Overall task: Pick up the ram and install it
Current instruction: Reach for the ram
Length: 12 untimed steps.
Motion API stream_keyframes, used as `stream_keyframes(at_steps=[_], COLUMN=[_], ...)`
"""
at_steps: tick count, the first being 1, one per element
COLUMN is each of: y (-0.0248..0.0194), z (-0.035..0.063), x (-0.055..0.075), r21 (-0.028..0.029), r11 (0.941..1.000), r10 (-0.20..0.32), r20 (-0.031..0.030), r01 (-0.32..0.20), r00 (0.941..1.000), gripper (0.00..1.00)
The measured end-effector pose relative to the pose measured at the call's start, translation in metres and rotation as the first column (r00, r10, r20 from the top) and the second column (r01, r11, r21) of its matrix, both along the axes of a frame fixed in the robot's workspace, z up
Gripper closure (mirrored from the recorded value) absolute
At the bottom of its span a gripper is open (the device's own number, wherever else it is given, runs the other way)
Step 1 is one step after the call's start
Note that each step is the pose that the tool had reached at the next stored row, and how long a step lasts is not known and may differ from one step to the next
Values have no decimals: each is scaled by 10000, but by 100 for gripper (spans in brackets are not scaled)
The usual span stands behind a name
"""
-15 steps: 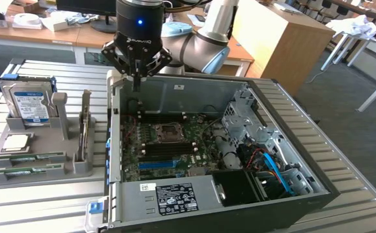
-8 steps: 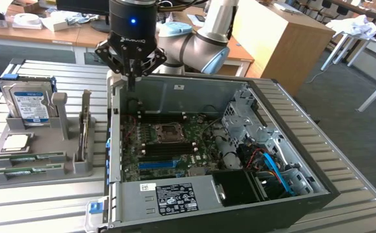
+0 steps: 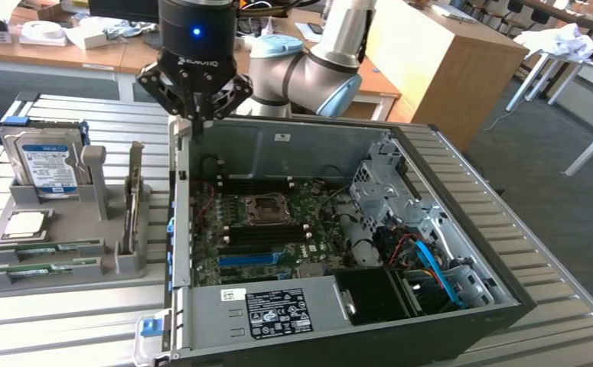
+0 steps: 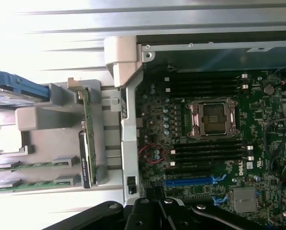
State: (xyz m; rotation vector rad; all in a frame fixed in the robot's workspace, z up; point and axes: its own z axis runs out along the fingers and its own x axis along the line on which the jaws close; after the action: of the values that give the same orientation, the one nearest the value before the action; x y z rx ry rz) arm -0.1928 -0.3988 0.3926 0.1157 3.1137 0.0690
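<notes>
Tool (image 3: 196,121), fingers pressed together and holding nothing, hangs over the upper-left corner of the open black computer case (image 3: 510,302). For a sound pickup, centre squarely along the stick's long edge.

The ram, a thin green circuit-board stick (image 3: 133,200), stands on edge in the grey moulded holder (image 3: 122,264), lower left of the tool and apart from it.

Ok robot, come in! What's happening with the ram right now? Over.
Gripper shut, empty, above the computer case edge. Ram lying in the grey holder, untouched. Nothing on top of it.
</notes>
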Motion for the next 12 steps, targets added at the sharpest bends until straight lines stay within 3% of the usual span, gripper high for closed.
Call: stream_keyframes(at_steps=[12], y=[0], z=[-2], x=[-196], r21=[-1], r11=[10000], r10=[9], r20=[0], r01=[-9], r00=[10000], gripper=[90])
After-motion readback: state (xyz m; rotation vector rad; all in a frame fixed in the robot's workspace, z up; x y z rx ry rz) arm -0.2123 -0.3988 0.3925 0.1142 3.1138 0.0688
